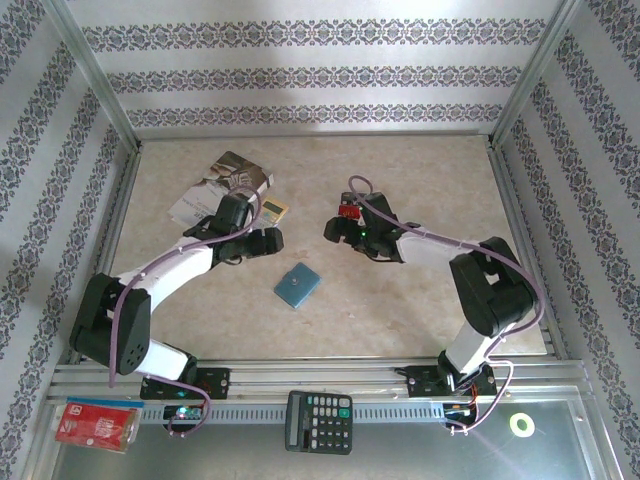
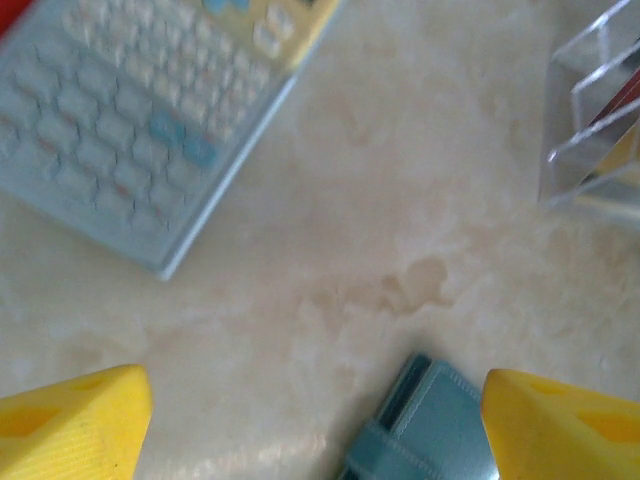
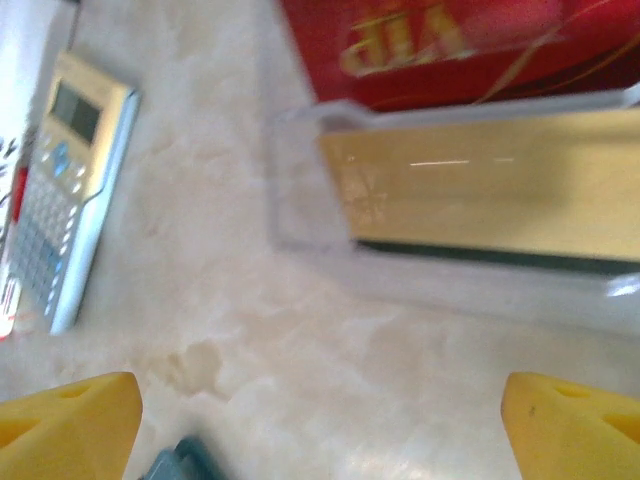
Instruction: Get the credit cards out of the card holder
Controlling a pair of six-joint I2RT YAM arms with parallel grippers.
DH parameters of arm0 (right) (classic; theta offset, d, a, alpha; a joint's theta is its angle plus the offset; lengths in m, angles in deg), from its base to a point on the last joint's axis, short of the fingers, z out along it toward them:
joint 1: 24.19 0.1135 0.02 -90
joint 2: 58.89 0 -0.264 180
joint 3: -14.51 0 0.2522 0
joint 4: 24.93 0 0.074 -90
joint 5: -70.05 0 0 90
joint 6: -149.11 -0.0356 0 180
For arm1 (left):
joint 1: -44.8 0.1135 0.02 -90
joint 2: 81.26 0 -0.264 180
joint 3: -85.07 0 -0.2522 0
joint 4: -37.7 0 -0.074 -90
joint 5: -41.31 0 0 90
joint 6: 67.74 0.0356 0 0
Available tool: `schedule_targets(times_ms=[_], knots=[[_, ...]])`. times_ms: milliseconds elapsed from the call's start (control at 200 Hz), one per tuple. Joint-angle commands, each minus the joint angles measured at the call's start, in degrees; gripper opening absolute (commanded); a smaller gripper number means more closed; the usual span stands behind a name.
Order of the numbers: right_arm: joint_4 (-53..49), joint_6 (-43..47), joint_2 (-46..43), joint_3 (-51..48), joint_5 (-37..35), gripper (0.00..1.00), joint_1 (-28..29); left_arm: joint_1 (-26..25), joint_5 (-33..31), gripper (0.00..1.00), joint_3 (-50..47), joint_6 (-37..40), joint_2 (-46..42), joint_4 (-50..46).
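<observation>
Between the spread left gripper point(image 2: 318, 425) fingers: one blue card holder point(image 2: 432, 432), cut off. Ahead of the spread right gripper point(image 3: 320, 420) fingers: two blurred credit cards point(image 3: 490, 195), red and gold, in one clear tray point(image 3: 300, 135); one pocket calculator point(image 3: 62, 190) left.

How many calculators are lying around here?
2. A small silver-gold calculator lies beside the magazine, far left; a black calculator sits on the near metal ledge, centre. Others could be hidden.
</observation>
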Motion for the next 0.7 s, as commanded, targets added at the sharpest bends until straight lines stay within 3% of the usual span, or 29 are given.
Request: schedule_targets(times_ms=[0, 175, 305, 510, 694], knots=[[-6.8, 5.8, -2.4, 0.4, -0.9, 0.92, 2.8, -0.7, 1.2, 0.86, -2.1, -4.2, -3.4, -3.5], [-11.8, 10.7, 0.3, 4.6, -4.4, 0.91, 9.0, -0.7, 0.9, 0.83, -3.0, -6.2, -6.1, -3.7], [-16.7, 14.4, 5.1, 10.7, -5.8, 0.86, 11.3, -0.6, -3.3, 0.83, -0.1, -4.9, -6.6, -6.6], [-21.7, 20.3, 10.8, 17.3, -15.2, 0.85, 15.9, 2.2, -8.0, 0.86, 0.0, -5.5, -8.1, -7.8], [-23.2, 22.1, 14.3, 20.3, -16.1, 0.85, 17.5, 6.1, -5.9, 0.92, -3.3, -9.1, -11.6, -2.2]])
